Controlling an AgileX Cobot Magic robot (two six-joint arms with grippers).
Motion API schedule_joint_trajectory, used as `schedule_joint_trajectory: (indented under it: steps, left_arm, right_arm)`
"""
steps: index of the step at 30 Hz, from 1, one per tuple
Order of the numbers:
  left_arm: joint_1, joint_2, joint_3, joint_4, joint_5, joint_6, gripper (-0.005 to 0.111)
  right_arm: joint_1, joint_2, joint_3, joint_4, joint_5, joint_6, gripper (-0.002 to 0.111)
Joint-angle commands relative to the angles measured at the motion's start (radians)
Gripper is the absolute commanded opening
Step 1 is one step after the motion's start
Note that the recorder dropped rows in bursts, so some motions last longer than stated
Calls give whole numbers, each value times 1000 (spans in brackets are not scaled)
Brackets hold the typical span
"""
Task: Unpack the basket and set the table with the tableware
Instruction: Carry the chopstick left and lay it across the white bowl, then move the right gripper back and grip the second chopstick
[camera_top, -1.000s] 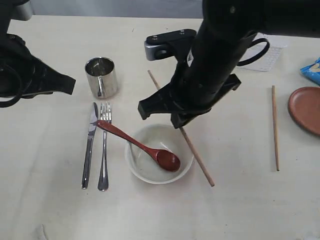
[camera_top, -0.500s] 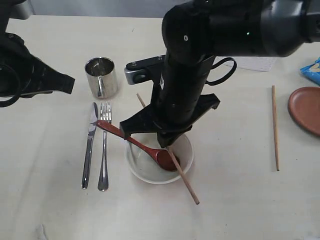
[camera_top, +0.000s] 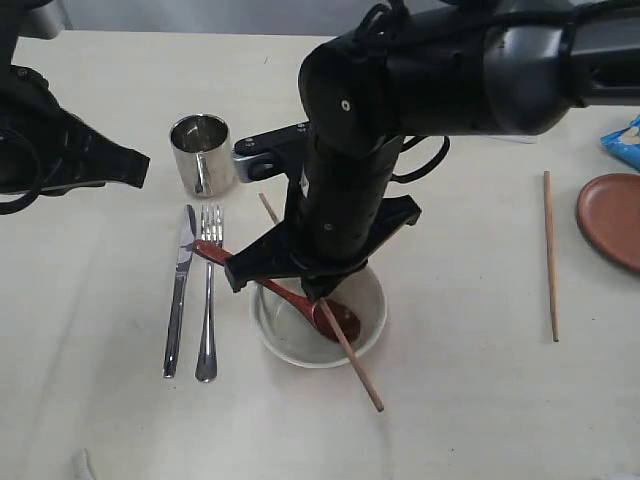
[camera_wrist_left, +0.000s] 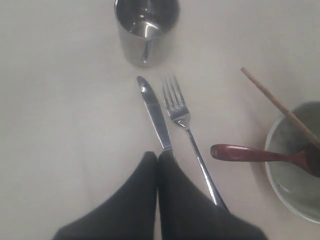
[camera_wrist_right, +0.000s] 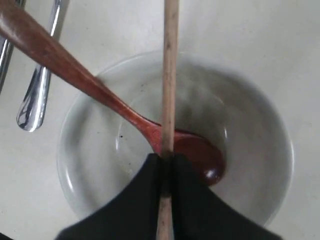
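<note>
The chopstick, centre frame, is pinched mid-length by the right gripper, jaws closed on it. Its long axis runs upper left to lower right across the bowl and spoon. The left gripper, closed and empty, sits far left. A second earlier the chopstick passed right of the bowl; it has shifted leftward.

Fingers clamp chopstick, crossing over spoon lying in bowl.
</note>
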Motion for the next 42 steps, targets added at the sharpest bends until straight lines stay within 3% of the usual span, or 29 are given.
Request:
schedule_joint_trajectory:
  steps: [1,4,10,14,17,19,20,30,35,42]
  left_arm:
    - [0,-8,6,-4,-4,2,0]
    - [0,-8,6,-4,-4,2,0]
    - [0,-8,6,-4,-2,2,0]
    - [0,-8,6,-4,-2,2,0]
    - [0,-8,6,-4,-2,2,0]
    - [0,-8,6,-4,0,2,0]
    - [0,-8,6,-4,0,2,0]
    - [0,-8,6,-4,0,2,0]
    - [0,-8,6,-4,-2,2,0]
    - [0,-8,6,-4,-2,2,0]
  right_arm:
    - [0,-1,-6,-18,-1,8,19]
    - [0,-1,-6,-14,9,8,41]
    - [-2,-39,-10,-30,37,8,37]
    - [-6,-158,-48,-142,148,6,36]
    - [-40,-223,-48,-187,189,4,23]
    - [-89,-252,-48,-239,208,4,2]
    - [-114,-261,-48,-254,209,8,0]
    - [-537,-235,64,-261,84,6,0]
    - [-630,-205,199,-252,-43,27,0]
    - [-684,-124,308,-274,-165,84,2]
